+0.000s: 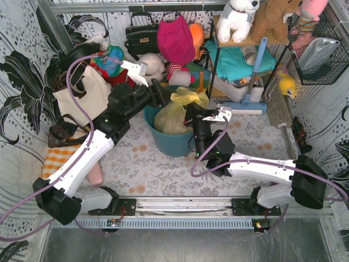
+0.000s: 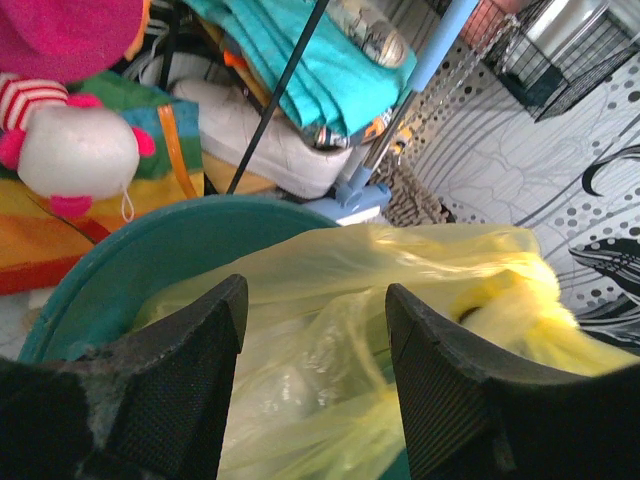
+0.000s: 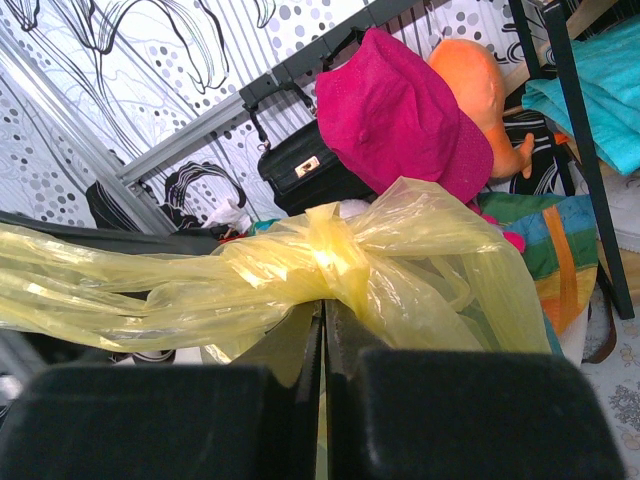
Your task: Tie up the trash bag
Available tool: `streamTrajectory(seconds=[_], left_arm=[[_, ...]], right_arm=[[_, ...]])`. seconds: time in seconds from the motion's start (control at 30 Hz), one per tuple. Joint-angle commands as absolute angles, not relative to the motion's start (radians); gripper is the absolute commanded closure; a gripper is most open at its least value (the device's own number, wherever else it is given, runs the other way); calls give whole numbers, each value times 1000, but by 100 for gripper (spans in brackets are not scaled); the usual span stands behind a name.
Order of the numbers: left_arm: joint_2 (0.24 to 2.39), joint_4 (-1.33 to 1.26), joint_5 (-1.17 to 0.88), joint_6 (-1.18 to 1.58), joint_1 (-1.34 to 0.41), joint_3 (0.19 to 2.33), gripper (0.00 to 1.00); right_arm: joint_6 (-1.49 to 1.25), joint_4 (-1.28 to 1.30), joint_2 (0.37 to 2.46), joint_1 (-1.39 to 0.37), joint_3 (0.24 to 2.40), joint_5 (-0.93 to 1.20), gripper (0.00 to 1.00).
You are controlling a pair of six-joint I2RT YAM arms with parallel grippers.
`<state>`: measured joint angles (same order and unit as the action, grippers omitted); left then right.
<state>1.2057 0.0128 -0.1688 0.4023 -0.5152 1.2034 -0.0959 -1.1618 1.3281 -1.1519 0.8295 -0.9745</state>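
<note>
Top view: the bag (image 1: 172, 117) sits in the teal bin (image 1: 169, 145), between the two arms; the left gripper (image 1: 162, 94) is at the bin's far left rim, with the bag just to its right and below it; the right gripper (image 1: 192, 112) is up against the bag's other side, with the crumpled yellow top just ahead of it; from here neither set of jaws can be read, as the wrists cover them.

Left wrist view: this one settles the left gripper (image 2: 315, 295); its fingers (image 2: 190, 380) stand wide apart with nothing held; the bag (image 2: 400, 265) lies just ahead of and below the tips and bulges up out of the bin (image 2: 150, 260), whose rim curves ahead and to the left; a blue mop handle (image 2: 425, 70) and teal cloth (image 2: 320, 60) lie well beyond.

Right wrist view: this shows the grip that the other two views hide; the right gripper (image 3: 323, 312) has its fingers (image 3: 480, 420) pressed together to a thin slit, and yellow plastic is pinched at the tips; right above them the bag (image 3: 335, 255) is gathered into a tight waist, with one flap strung out to the left and the other puffed to the right; I cannot tell whether the waist is a true knot; a pink hat (image 3: 400, 110) and a black handbag (image 3: 300, 165) lie beyond.
</note>
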Motion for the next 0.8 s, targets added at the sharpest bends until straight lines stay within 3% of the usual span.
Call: streamTrajectory(seconds=[0.0, 0.33, 0.53, 0.63, 0.77], left_arm=[[1239, -46, -378, 481, -448, 1184, 33], [1367, -531, -824, 723, -339, 1119, 33], [1438, -587, -895, 732, -338, 1159, 34], [1468, -611, -929, 748, -339, 1171, 48], [1475, -677, -959, 804, -339, 1157, 87]], right_arm=[[-113, -1152, 1302, -1156, 847, -989, 100], [-120, -1130, 1302, -1157, 851, -992, 100], [-123, -1127, 1308, -1157, 855, -994, 100], [-125, -1125, 1312, -1157, 857, -994, 100], [-124, -1134, 1324, -1156, 853, -1000, 100]])
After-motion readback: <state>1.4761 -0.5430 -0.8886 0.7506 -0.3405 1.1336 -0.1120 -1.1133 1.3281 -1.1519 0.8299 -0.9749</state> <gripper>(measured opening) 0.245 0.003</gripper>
